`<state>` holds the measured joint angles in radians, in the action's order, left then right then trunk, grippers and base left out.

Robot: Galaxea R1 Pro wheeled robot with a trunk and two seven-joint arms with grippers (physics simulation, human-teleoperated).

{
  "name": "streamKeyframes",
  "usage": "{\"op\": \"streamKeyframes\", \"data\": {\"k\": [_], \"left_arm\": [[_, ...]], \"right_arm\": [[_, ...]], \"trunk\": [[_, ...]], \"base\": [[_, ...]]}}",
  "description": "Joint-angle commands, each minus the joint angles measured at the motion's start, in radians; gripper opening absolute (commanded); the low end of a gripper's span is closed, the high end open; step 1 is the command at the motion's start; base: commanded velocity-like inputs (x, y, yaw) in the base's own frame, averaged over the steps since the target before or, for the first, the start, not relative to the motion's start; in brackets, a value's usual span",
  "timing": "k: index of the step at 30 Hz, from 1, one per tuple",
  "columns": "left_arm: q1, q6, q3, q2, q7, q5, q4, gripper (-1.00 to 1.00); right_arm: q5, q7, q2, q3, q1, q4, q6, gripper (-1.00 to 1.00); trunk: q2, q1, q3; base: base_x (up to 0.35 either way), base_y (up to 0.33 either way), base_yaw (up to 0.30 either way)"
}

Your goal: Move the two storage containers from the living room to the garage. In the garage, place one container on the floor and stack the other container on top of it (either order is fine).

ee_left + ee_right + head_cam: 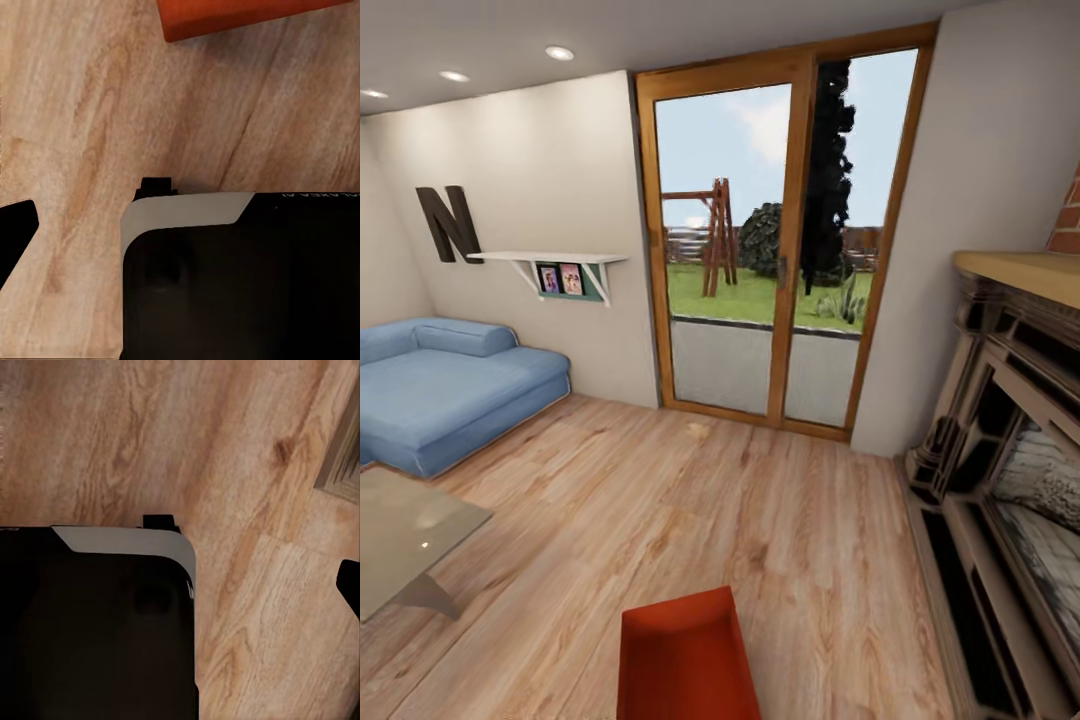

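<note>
One orange-red storage container (685,655) sits on the light wood plank floor of the living room, at the bottom centre of the head view, open side up. A corner of it (240,15) lies beyond my black base (240,285) in the left wrist view. One dark fingertip (15,229) of the left gripper hangs over bare planks, well apart from the container. One dark fingertip (349,585) of the right gripper hangs over the planks too. Nothing lies between the fingers of either hand. The garage is out of view.
A blue sofa (440,385) and a glass table (405,540) stand at the left. Wood-framed glass doors (780,230) are straight ahead. The brick fireplace (1010,470) lines the right side, and its base edge (341,472) shows near the right arm. Open wood floor (690,500) lies between.
</note>
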<state>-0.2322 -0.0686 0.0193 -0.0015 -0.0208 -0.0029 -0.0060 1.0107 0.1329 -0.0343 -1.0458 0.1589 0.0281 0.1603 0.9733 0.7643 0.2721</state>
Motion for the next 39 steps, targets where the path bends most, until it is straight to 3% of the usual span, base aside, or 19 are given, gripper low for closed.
{"op": "streamKeyframes", "data": {"k": [1,30,39], "left_arm": [[-0.001,-0.003,0.002,0.000,-0.002,0.000,0.001,1.00],[-0.001,-0.003,0.002,-0.002,-0.001,0.000,0.001,1.00],[-0.001,-0.005,0.002,0.002,-0.002,0.000,0.001,1.00]], "right_arm": [[0.007,0.000,-0.001,-0.008,0.001,0.003,0.004,1.00],[0.008,0.001,-0.001,-0.008,0.001,0.003,0.004,1.00],[0.008,0.001,-0.001,-0.008,0.001,0.003,0.004,1.00]], "trunk": [[0.001,0.000,0.001],[0.001,0.000,0.001],[0.001,0.000,0.001]], "base": [[0.000,-0.003,0.241],[0.001,0.000,0.266],[0.164,-0.103,0.071]]}}
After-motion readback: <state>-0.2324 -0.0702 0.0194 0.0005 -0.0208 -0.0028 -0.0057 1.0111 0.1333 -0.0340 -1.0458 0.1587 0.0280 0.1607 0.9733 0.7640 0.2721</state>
